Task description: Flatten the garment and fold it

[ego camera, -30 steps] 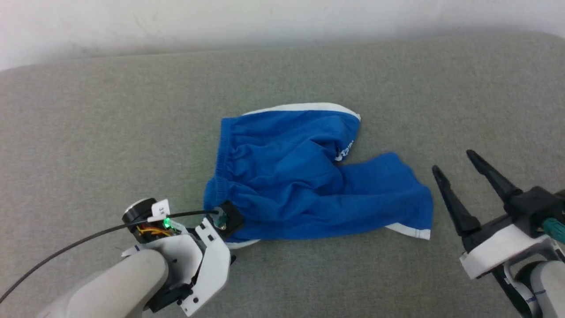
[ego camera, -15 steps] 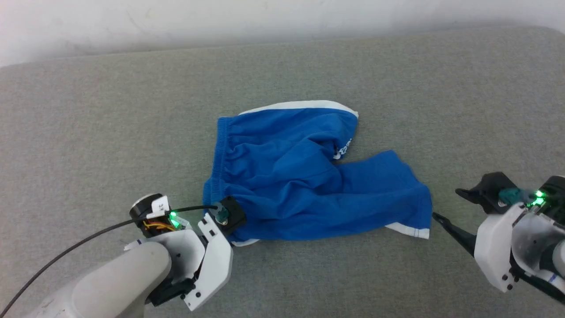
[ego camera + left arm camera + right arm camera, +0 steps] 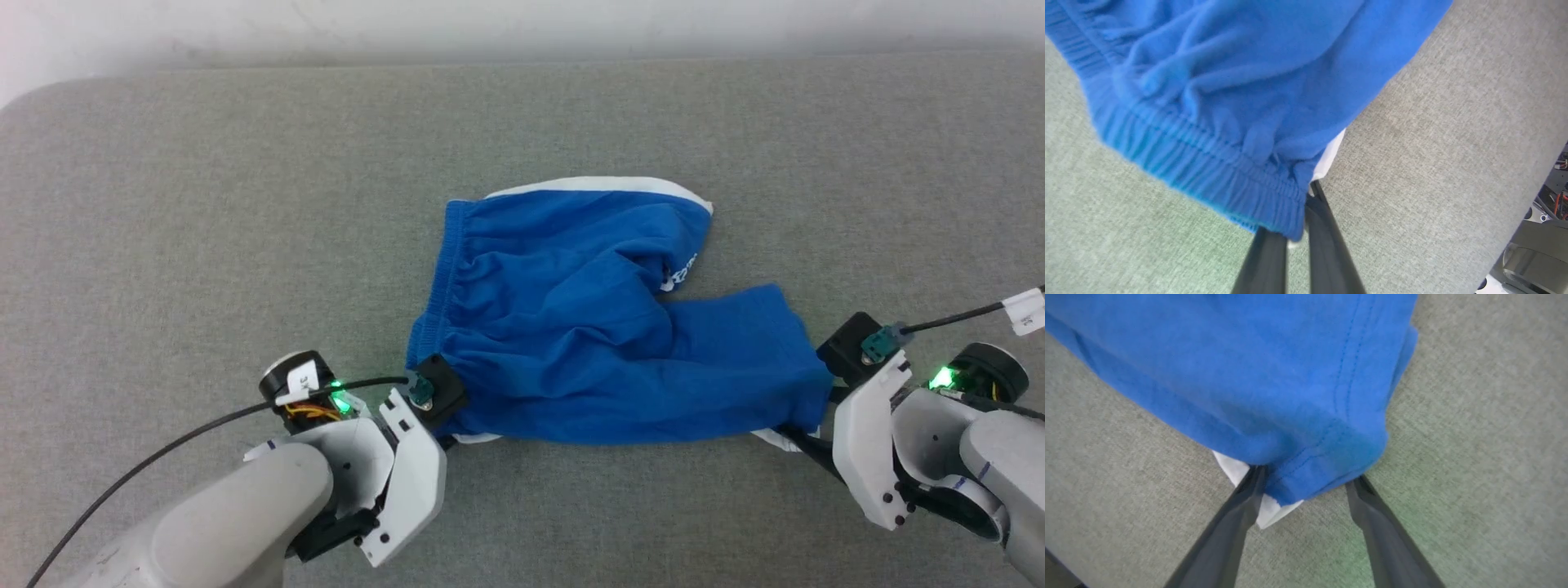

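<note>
- The left pincer (image 3: 1299, 220) is pressed together on the shorts (image 3: 588, 343), pinching the near corner of the gathered waistband (image 3: 1208, 171). A slip of white cloth shows just past its fingertips.
- From that pinch the waistband runs away from the left pincer, up the head view. The blue cloth spreads off to the pincer's right, rumpled and deeply creased.
- The right pincer (image 3: 1306, 479) stands spread, with one finger (image 3: 1237, 514) on each side of the near leg's hem corner. The blue corner lies between the fingers and is not clamped.
- White trim (image 3: 1235, 471) pokes out from under the blue cloth and touches the finger at the left of the right wrist view.
- The shorts lie on the grey tabletop (image 3: 204, 229) between the two pincers, the waistband end at the left one and the leg end at the right one.
- The other leg lies beyond the near leg, further up the head view, with a white logo (image 3: 682, 273) at its edge and a white stripe (image 3: 596, 185) along its far side.
</note>
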You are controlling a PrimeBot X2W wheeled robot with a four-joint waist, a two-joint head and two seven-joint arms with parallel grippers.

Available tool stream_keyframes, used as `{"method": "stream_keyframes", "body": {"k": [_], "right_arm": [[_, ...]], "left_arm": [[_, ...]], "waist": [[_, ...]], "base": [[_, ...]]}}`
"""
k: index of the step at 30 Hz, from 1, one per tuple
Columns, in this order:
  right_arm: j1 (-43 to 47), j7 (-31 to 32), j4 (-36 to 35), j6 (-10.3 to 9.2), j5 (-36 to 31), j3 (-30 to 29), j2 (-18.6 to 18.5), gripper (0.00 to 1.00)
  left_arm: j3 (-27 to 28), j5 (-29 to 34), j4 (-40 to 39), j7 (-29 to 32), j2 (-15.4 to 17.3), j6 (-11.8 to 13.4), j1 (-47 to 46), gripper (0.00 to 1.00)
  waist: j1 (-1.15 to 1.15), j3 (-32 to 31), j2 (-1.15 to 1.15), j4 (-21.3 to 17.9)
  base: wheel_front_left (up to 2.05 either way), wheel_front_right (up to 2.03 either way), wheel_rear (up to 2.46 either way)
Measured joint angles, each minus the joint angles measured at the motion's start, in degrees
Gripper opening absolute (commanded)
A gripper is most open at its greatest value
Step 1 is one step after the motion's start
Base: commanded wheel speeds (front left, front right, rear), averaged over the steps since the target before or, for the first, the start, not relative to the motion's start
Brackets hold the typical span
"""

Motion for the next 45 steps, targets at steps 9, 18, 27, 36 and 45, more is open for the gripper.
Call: {"method": "stream_keyframes", "body": {"k": [9,18,27,36,45], "right_arm": [[0.42,-15.3,-1.93,0.03,2.43,2.94,-2.48,0.0],[-0.57,-21.49,-16.33,0.03,6.71,-9.27,-8.7,0.0],[-13.84,-22.91,-13.96,0.03,3.47,-23.96,-4.45,0.0],[-38.1,-22.3,-3.88,0.04,-5.93,-30.14,1.15,0.0],[-57.65,-24.83,4.7,0.04,-12.89,-27.0,3.75,0.0]], "left_arm": [[3.47,-1.44,-1.37,-8.87,0.71,2.45,2.41,0.0],[12.36,-2.11,-7.61,-17.89,2.91,5.69,-2.1,0.0],[18.53,-3.03,-2.48,-19.74,-3.65,4.52,-19.52,0.0],[21.72,0.68,11.93,-21.62,-12.5,3.57,-43.86,0.0],[26.84,1.38,20.08,-26.97,-16.0,3.65,-60.36,0.0]], "waist": [[0.02,-2.71,0.0,0.47],[0.01,-8.14,0.0,-1.0],[0.01,-6.08,0.01,-2.35],[0.03,3.12,0.0,-2.69],[0.04,13.81,0.0,-3.3]], "base": [[0.0,0.0,0.0],[0.0,0.0,0.0],[0.0,0.0,0.0],[0.0,0.0,0.0],[0.0,0.0,0.0]]}}
